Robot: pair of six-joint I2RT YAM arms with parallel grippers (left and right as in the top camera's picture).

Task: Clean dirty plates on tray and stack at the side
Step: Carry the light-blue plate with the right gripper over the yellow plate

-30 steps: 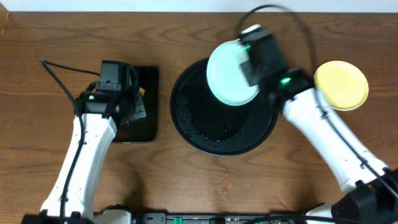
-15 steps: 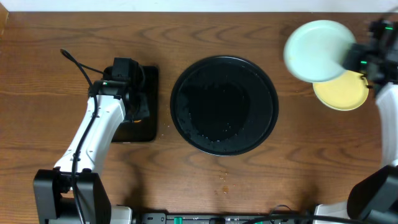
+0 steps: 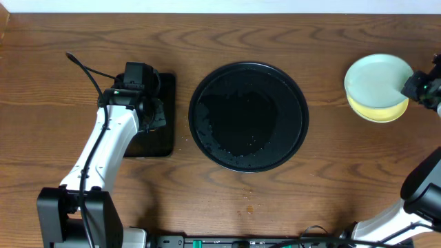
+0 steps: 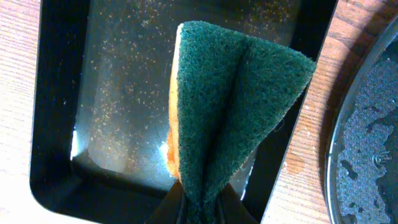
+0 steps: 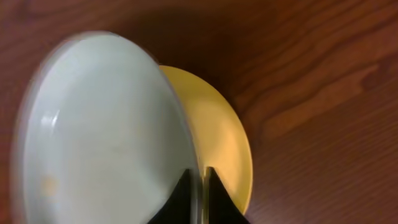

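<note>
The large round black tray (image 3: 249,116) sits mid-table, wet and with no plate on it. A pale mint-blue plate (image 3: 374,84) is held over the pale yellow plate (image 3: 377,111) on the bare wood at the far right. My right gripper (image 3: 411,88) is shut on the mint-blue plate's rim; the right wrist view shows the mint-blue plate (image 5: 99,130), the yellow plate (image 5: 224,140) under it and the fingers (image 5: 199,186). My left gripper (image 4: 202,202) is shut on a folded green sponge (image 4: 233,106) over the rectangular tray. A third plate is out of view.
The narrower black rectangular tray (image 3: 157,141) lies at the left under my left gripper (image 3: 148,114), its wet floor (image 4: 118,93) speckled. Small crumbs (image 3: 248,196) lie on the wood in front of the round tray.
My right arm carried the mint-blue plate from over the round tray to the far right and lowered it toward the yellow plate. The left arm shifted slightly over the rectangular tray.
</note>
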